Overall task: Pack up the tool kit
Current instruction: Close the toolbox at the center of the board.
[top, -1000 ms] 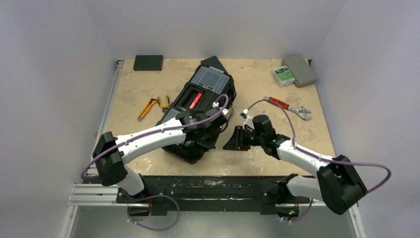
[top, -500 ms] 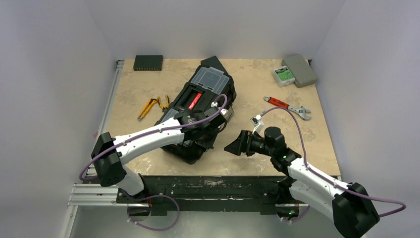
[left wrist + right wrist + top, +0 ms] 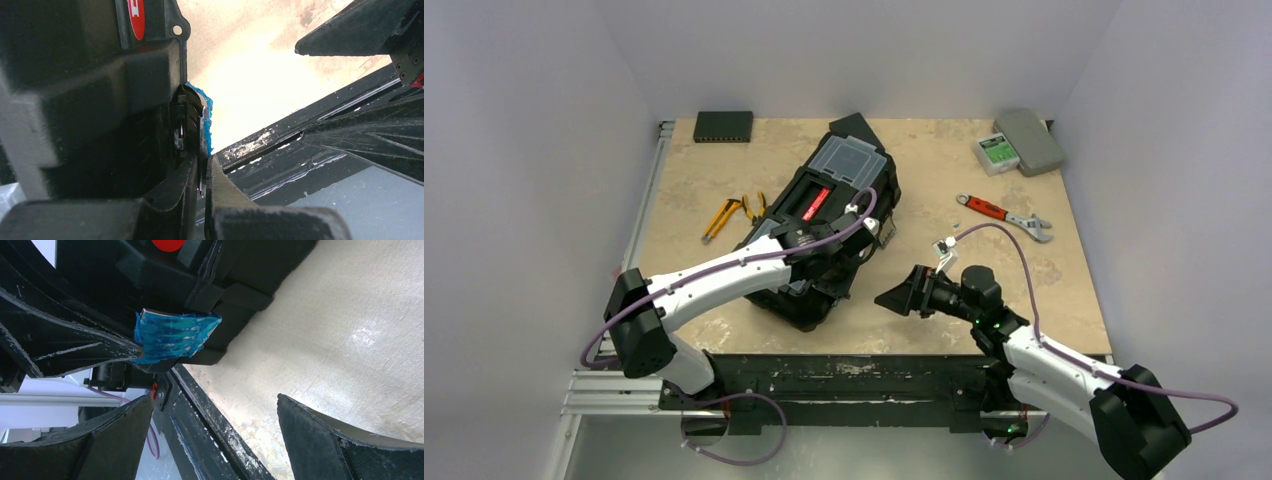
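The black toolbox (image 3: 849, 165) lies askew mid-table, a red label (image 3: 819, 203) on its handle and a clear-lidded compartment at its far end. My left gripper (image 3: 872, 235) is at the box's near right side, shut on a blue-taped latch (image 3: 206, 117) of the box. The right wrist view shows that latch (image 3: 175, 335) from the side. My right gripper (image 3: 886, 298) hangs open a short way right of the box, with nothing between its fingers (image 3: 320, 440). Yellow-handled pliers (image 3: 722, 215) lie left of the box. A red-handled wrench (image 3: 1004, 214) lies to the right.
A flat grey case (image 3: 1034, 140) and a small green-labelled white box (image 3: 995, 152) sit at the back right. A thin black device (image 3: 723, 125) lies at the back left. The table's dark front rail (image 3: 210, 430) runs just under my right gripper.
My right gripper has opened wide and barely moved from its place beside the toolbox. The left gripper stays shut on the latch, shifted slightly.
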Available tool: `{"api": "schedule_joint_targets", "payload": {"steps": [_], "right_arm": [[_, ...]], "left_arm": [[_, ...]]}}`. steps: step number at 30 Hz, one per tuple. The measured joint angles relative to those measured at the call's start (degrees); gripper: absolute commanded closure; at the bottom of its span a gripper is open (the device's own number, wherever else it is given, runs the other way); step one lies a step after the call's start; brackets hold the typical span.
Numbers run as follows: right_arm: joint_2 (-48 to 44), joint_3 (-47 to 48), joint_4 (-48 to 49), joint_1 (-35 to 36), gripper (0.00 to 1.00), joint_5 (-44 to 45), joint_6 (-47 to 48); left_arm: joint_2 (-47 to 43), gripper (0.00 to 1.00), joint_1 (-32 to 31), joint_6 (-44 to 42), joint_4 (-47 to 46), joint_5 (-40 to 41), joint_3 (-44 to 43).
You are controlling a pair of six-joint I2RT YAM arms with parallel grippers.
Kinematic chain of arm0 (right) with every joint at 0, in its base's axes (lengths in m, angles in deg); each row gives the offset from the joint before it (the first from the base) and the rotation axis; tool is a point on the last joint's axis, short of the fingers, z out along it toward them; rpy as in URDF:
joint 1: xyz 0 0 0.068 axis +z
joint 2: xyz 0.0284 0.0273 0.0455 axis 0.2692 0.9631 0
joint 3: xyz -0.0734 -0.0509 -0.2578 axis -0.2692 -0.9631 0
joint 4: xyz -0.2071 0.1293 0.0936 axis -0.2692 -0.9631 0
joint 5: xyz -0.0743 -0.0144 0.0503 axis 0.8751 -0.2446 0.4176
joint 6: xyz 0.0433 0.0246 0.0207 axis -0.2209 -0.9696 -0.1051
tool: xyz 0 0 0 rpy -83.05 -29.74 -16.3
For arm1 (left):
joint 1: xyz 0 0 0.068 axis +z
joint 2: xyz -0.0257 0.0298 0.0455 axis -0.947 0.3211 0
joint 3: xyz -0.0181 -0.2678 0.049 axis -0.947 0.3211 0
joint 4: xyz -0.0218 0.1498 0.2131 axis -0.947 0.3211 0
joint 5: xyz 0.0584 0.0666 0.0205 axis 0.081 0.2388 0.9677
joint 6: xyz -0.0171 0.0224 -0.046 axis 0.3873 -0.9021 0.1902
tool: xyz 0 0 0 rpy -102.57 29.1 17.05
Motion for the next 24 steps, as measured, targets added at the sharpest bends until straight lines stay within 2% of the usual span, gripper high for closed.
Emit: {"api": "schedule_joint_targets", "payload": {"steps": [7, 18, 24], "right_arm": [[-1.64, 0.00, -1.27, 0.28, 0.07, 2.40, 0.02], [-16.13, 0.13, -14.99, 0.28, 0.06, 12.31, 0.33], [-17.49, 0.57, -19.12, 0.28, 0.06, 15.02, 0.55]], "left_arm": [[0.42, 1.00, 0.31, -0.81, -0.39, -1.55, 0.00], [1.27, 1.00, 0.31, -1.05, -1.31, -3.56, -0.07], [6.36, 1.00, -1.36, -0.76, -5.88, -9.01, -0.04]]}}
